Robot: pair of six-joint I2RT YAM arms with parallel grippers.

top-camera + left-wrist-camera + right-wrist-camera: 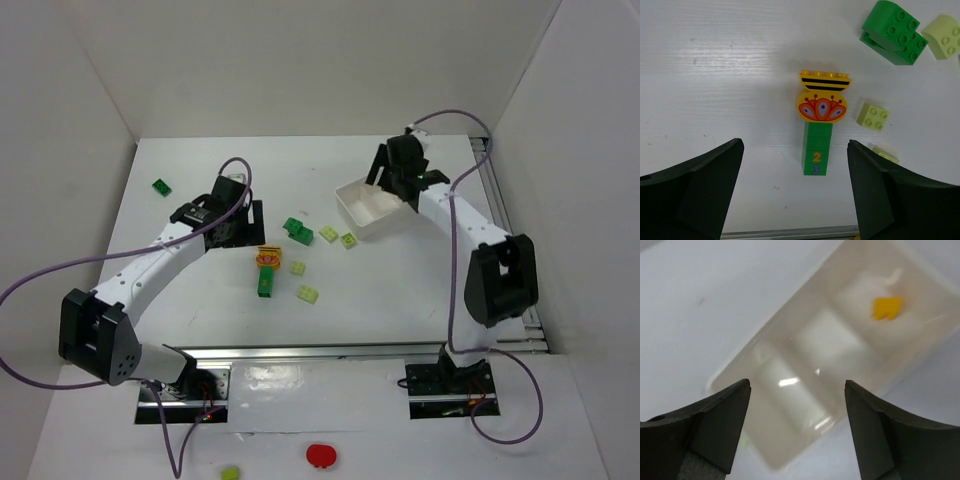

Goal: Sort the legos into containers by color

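Observation:
The white divided tray (366,207) stands at the back right. In the right wrist view the tray (790,405) holds one orange-yellow lego (887,307) in an end compartment. My right gripper (396,180) (796,385) is open and empty above the tray. My left gripper (234,230) (794,145) is open and empty, just left of a yellow-red lego (268,256) (822,100) joined to a long green lego (265,283) (816,152). Dark green legos (297,230) (892,32) and lime legos (328,234) (872,116) lie mid-table. One dark green lego (161,186) lies far left.
More lime legos (298,268), (308,294), (348,240) are scattered between the arms. A red round thing (321,456) and a lime blob (230,473) sit on the front ledge. White walls enclose the table on three sides.

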